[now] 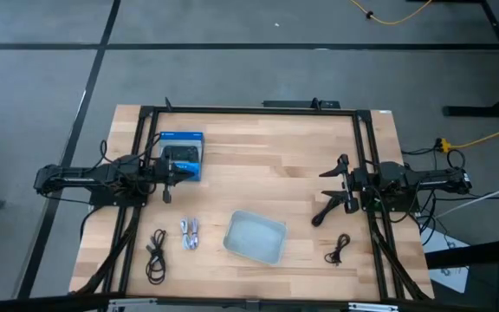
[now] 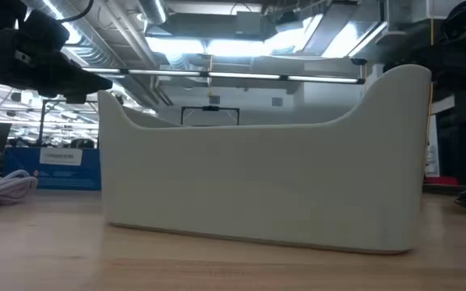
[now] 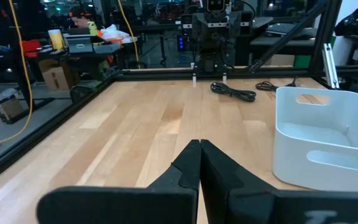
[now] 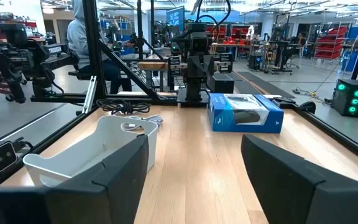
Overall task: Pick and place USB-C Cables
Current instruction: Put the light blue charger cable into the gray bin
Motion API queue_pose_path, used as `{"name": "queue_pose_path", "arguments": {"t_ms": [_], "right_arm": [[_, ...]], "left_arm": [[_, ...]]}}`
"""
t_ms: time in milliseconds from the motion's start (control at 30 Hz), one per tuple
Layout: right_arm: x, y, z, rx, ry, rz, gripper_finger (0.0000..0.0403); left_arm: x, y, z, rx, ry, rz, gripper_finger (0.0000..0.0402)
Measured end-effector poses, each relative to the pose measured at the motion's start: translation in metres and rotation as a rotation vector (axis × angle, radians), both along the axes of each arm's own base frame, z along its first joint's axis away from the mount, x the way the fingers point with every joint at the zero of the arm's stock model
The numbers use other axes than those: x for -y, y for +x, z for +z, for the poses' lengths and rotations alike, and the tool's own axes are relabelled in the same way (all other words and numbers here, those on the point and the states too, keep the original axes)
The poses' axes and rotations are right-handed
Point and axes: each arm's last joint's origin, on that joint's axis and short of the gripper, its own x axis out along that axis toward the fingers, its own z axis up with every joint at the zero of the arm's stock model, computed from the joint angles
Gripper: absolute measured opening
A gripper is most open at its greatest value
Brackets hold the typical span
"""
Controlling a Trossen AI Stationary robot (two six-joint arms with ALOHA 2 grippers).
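Note:
Three cable bundles lie near the table's near edge. A black one [image 1: 156, 254] is on the left, a pale silvery-white one [image 1: 189, 234] sits beside it, and another black one [image 1: 338, 250] lies right of the grey tray [image 1: 255, 237]. My left gripper [image 1: 167, 189] is shut and hovers next to the blue box, far from the cables. My right gripper [image 1: 320, 195] is open, up from the right black cable and right of the tray. The left wrist view shows shut fingers [image 3: 199, 158], the tray [image 3: 319, 134] and the right black cable [image 3: 232, 91]. The right wrist view shows my open right gripper [image 4: 197, 171].
A blue game-controller box [image 1: 181, 152] lies at the table's far left, beside my left gripper, and also shows in the right wrist view [image 4: 244, 112]. A black frame [image 1: 258, 111] borders the table. Bare wood lies between the two arms. A person [image 4: 82, 31] sits beyond the table.

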Motion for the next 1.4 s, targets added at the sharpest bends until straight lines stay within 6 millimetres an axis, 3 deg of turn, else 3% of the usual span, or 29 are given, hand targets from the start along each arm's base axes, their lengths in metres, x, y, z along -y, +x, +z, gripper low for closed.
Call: {"name": "queue_pose_path", "arguments": {"t_ms": [433,633,767,1267,1400], "right_arm": [[0.000,0.000,0.000,-0.003,0.040,0.001,0.0261],[0.000,0.000,0.000,-0.019,0.286,0.009,0.0261],[0.000,0.000,0.001,-0.021,0.384,0.012,0.0262],[0.002,0.000,0.002,0.010,0.396,-0.060,0.0261],[0.002,0.000,0.007,0.059,0.400,-0.050,0.0262]], "left_arm": [[0.000,0.000,0.004,0.045,-0.004,0.016,0.0000],[-0.001,0.000,0.012,0.149,-0.179,0.024,0.0000],[-0.001,-0.001,0.015,0.185,-0.190,0.023,0.0000],[-0.002,-0.001,0.017,0.210,-0.181,0.075,0.0000],[-0.002,-0.004,0.030,0.342,-0.178,0.053,0.0000]]}}
